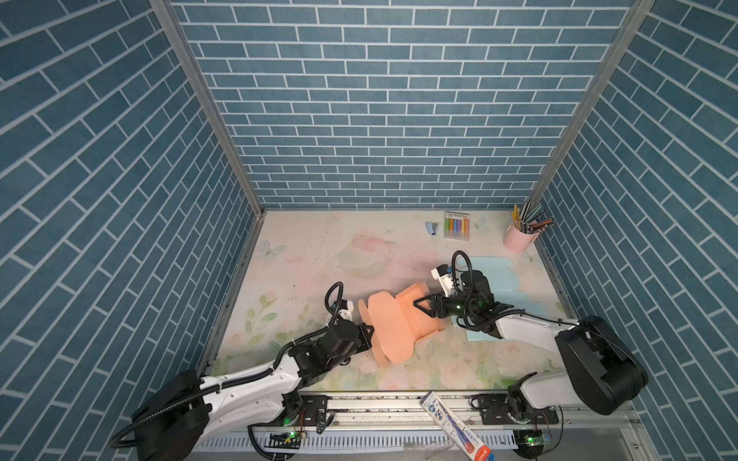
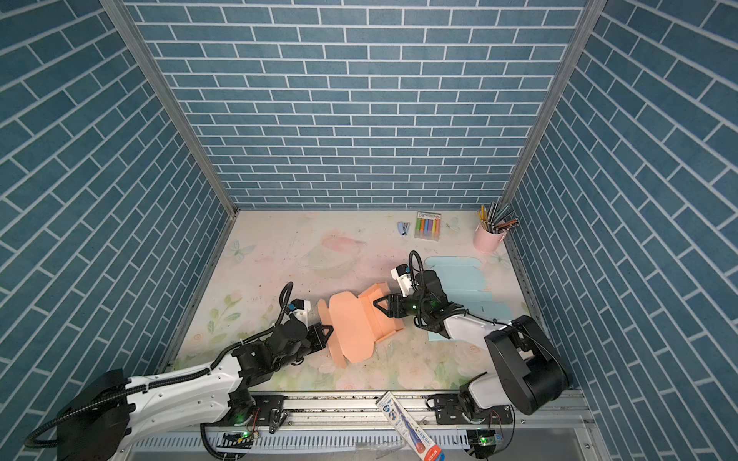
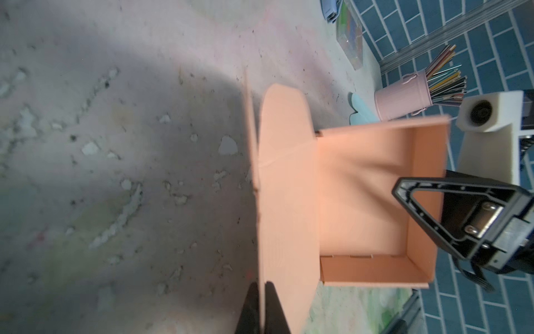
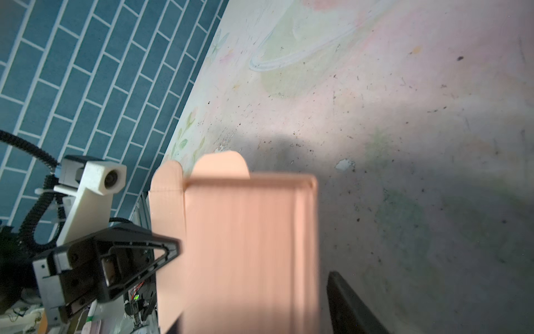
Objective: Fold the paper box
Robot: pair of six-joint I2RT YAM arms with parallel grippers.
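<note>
Paper box [image 4: 248, 245] blurred, blue card [image 1: 499, 275] half under right arm [image 1: 523, 325] — tube [image 1: 451, 423] cropped

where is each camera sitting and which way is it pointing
Top views: high over the near edge, looking down on the table; left gripper and right gripper show.
Left wrist: behind the left gripper, facing the orange box and right gripper; its own fingers show.
Right wrist: behind the right gripper, facing the orange box and left gripper; one of its fingers shows.
Shared: all show the orange box.
</note>
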